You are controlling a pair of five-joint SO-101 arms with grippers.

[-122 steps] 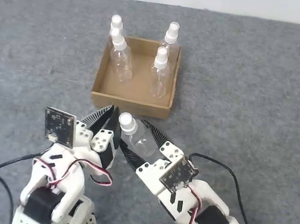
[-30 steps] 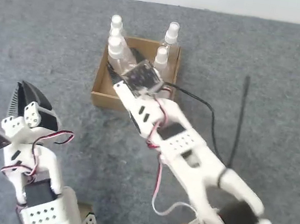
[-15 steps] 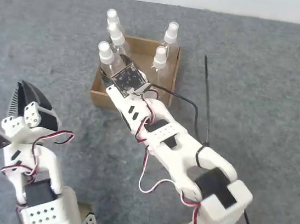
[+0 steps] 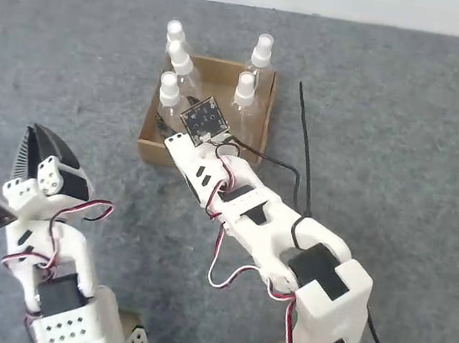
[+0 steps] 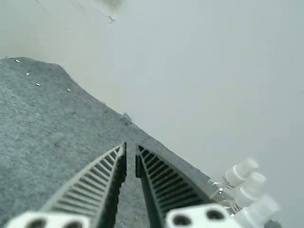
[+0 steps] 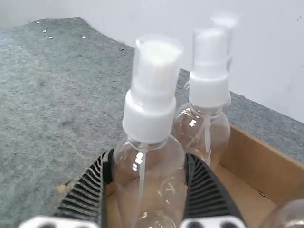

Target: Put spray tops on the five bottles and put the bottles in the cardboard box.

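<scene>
The cardboard box [image 4: 266, 126] stands on grey carpet at the back middle. Several clear bottles with white spray tops stand upright in it: two at the left [image 4: 180, 55], two at the right [image 4: 245, 89]. My right arm stretches over the box's front edge. Its gripper [image 4: 172, 122] is shut on a fifth capped bottle [image 4: 170, 89], upright at the box's front left corner. In the right wrist view this bottle [image 6: 148, 118] sits between the ribbed fingers [image 6: 85, 194], with the box wall [image 6: 256, 159] behind. My left gripper [image 4: 38, 134] is shut and empty at the near left.
A black cable [image 4: 301, 139] loops up from the right arm beside the box. Open grey carpet lies left and right of the box. The left wrist view looks past its gripper [image 5: 130, 148] to the spray tops [image 5: 242, 171] and a pale wall.
The right arm carried the capped bottle from near the table's front to the box, then lowered it toward the front left corner. The left arm pulled back left and has kept still.
</scene>
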